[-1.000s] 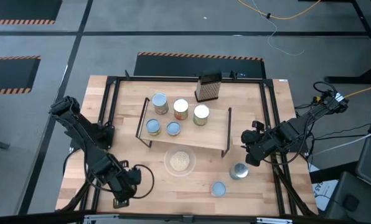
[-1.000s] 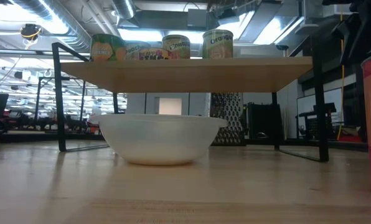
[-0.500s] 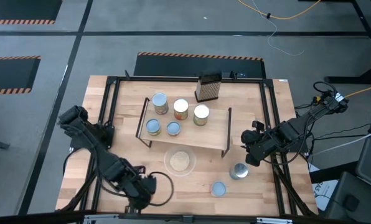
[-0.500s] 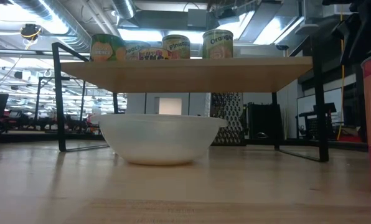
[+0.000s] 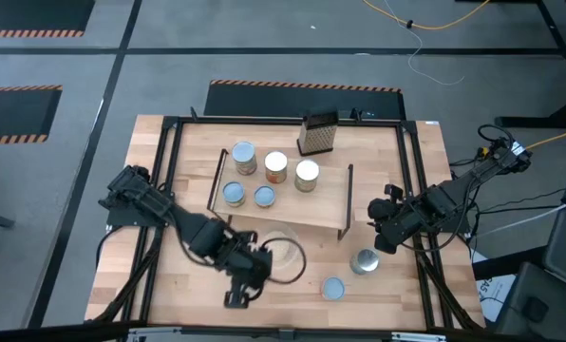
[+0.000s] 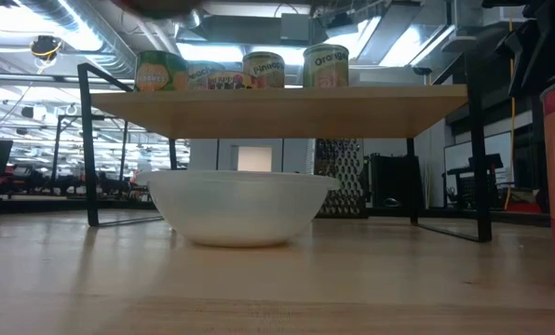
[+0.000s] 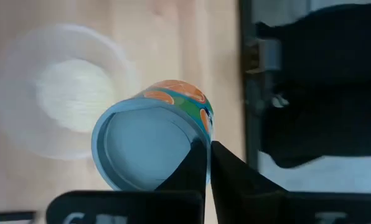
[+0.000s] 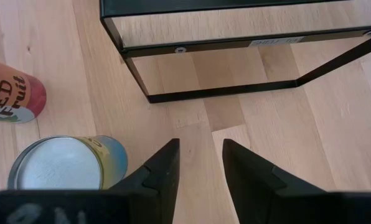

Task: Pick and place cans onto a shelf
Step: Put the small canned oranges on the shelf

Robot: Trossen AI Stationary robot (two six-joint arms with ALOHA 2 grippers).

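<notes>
My left gripper (image 5: 248, 275) is near the table's near edge, beside the white bowl (image 5: 276, 249), shut on a can with a blue-grey top and an orange-and-green label (image 7: 149, 149). The arm hides that can in the high view. Several cans (image 5: 276, 166) stand upright on the light-wood shelf (image 5: 292, 207). Two more cans stand on the table: a silver-topped one (image 5: 364, 261) and a blue-grey-topped one (image 5: 332, 289). My right gripper (image 5: 386, 237) is open and empty, just beyond the silver-topped can (image 8: 67, 165). My left gripper pinches the can at the rim of its top (image 7: 197, 142) between its two fingers, one finger on the top side of the rim and one outside on the wall. The can is lifted clear, above the table beside the bowl (image 7: 67, 99), and appears tilted.
A dark box grater (image 5: 318, 133) stands behind the shelf. The bowl sits in front of the shelf, with its rim below the board in the low view (image 6: 240, 207). A red-labelled can (image 8: 11, 93) stands near the right gripper. Black rails (image 5: 411, 190) run along the table's sides.
My left gripper has swept along the near side toward the table's right edge, from the near left part of the table to the bowl's near left side. The right arm has kept still.
</notes>
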